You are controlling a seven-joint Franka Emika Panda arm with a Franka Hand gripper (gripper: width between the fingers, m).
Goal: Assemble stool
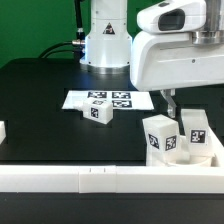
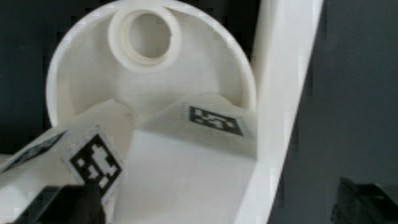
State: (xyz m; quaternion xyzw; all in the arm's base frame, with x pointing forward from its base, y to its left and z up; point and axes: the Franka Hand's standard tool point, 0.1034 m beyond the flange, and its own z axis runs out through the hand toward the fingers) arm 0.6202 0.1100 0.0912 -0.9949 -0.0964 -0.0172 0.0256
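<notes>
One white plastic ring-shaped stool seat, tagged, on black worktop at 4 o'clock from the marker board; tool above it, spread wide. One short white blocky leg at board's 6 o'clock.

Three white legs are showing in the exterior view: a lone leg toward the exterior view's left, plus a near leg and a far leg on its right. One seat is filling the wrist view. One marker board and one border rail are lying on the table.
</notes>
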